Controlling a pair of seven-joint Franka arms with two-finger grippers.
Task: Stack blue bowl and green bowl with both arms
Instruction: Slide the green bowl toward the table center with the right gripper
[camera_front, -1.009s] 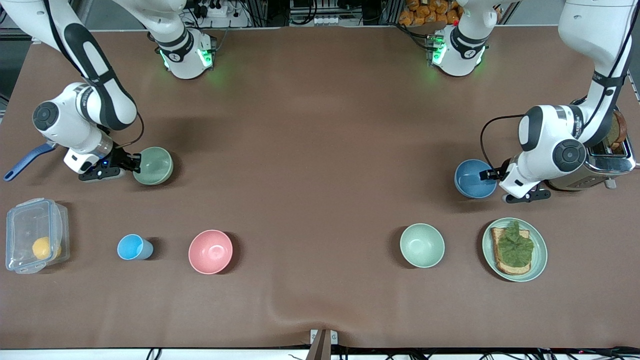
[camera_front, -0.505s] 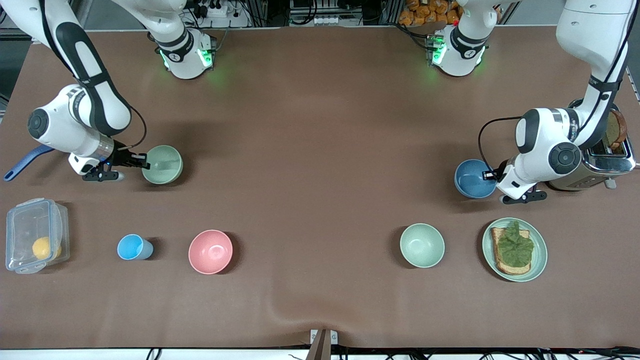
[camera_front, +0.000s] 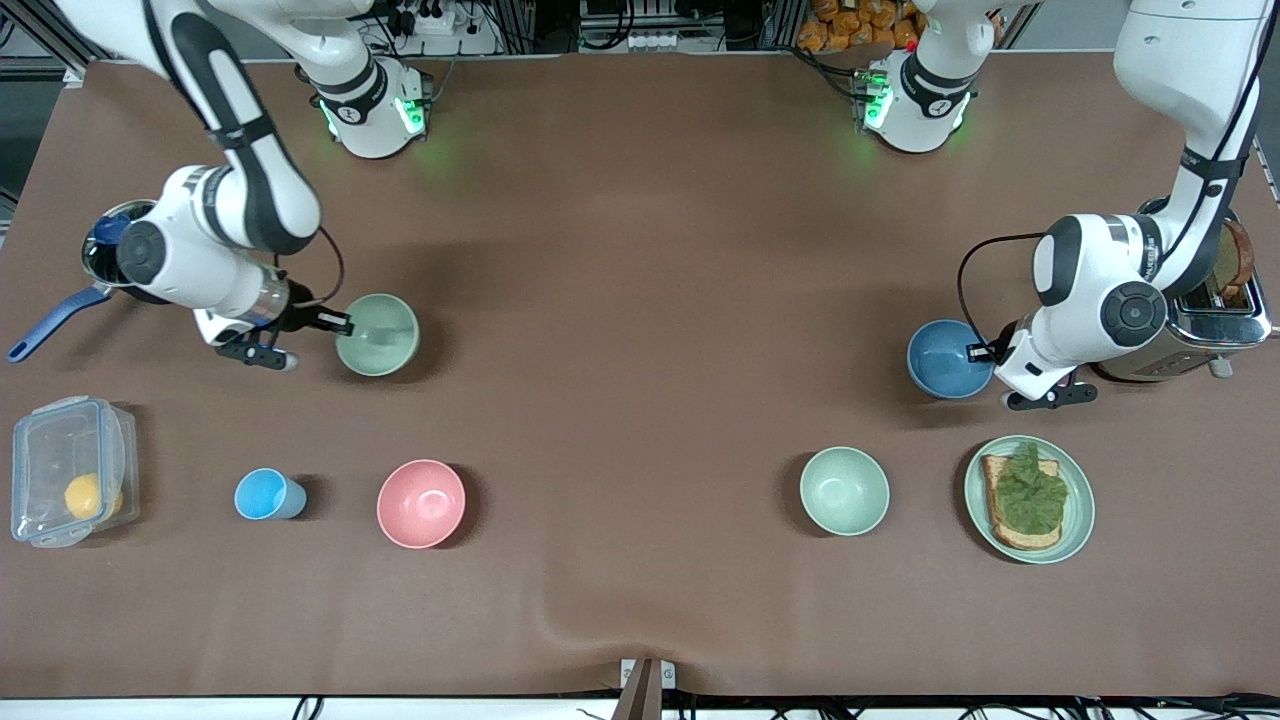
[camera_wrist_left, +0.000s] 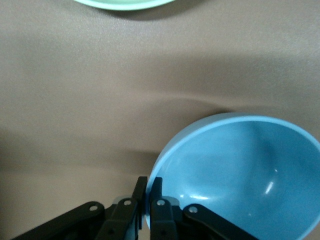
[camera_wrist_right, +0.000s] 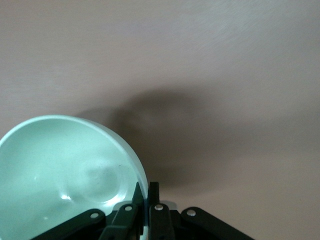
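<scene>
Grippers both grip rims: right gripper (camera_front: 338, 322) clamps empty green bowl (camera_front: 378, 335); left gripper (camera_front: 978, 351) clamps empty blue bowl (camera_front: 944, 358); lidded box (camera_front: 66, 470) holds a yellow fruit (camera_front: 83, 494).

High front overview, two close wrist views
</scene>
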